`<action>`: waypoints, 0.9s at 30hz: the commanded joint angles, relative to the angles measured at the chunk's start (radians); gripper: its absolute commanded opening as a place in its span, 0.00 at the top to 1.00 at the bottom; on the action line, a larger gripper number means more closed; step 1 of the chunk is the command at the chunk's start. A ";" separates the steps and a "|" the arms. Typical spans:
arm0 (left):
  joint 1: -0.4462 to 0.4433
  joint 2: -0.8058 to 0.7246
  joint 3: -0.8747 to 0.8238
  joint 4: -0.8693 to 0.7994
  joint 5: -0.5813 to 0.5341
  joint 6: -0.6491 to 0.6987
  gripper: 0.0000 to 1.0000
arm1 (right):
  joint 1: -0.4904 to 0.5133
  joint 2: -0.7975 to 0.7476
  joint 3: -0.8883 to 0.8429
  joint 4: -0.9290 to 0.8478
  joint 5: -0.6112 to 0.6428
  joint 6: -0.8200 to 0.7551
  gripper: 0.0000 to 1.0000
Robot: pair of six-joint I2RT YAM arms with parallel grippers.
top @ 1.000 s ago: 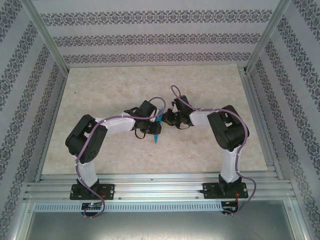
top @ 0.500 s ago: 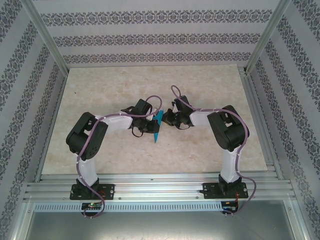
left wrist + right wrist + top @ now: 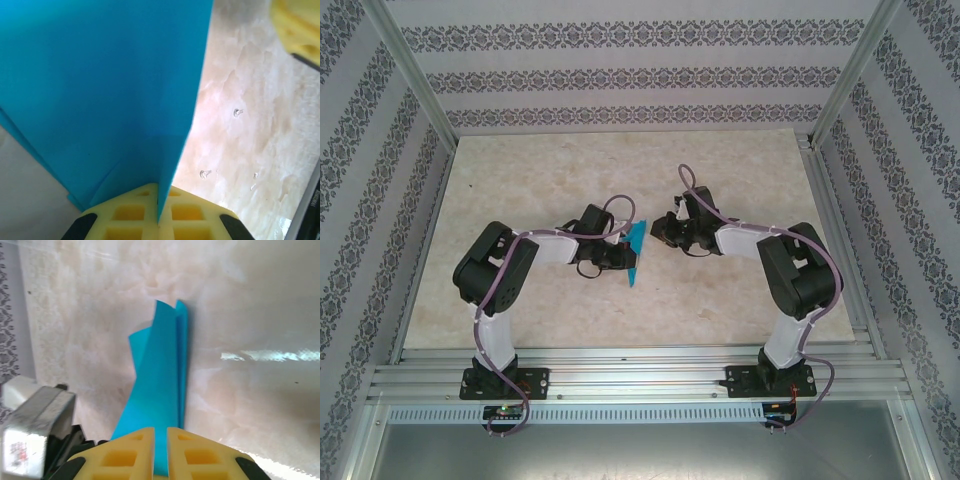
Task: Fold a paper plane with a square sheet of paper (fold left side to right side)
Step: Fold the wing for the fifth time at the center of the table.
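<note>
Marble-look tabletop (image 3: 520, 170), patterned walls (image 3: 620, 75): L jaws pinch folded paper (image 3: 636, 257), R jaws part open, hold unclear.

The thin turquoise-blue paper sheet (image 3: 100, 90) runs off the left wrist view's top and left edges. In the right wrist view its near end is hidden behind the yellow fingers (image 3: 200, 455) of the right gripper (image 3: 160, 435); whether they pinch it, I can't tell.
</note>
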 commanded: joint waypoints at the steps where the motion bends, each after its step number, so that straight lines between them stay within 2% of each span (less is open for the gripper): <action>1: 0.029 0.022 -0.029 0.083 0.084 -0.038 0.95 | 0.009 -0.012 -0.026 0.040 -0.056 -0.019 0.85; 9: 0.072 0.036 -0.043 0.134 0.188 -0.047 1.00 | 0.039 0.011 -0.020 0.088 -0.101 -0.014 0.86; 27: 0.100 0.088 -0.036 0.155 0.234 -0.075 1.00 | 0.091 0.169 0.045 0.196 -0.084 0.088 0.88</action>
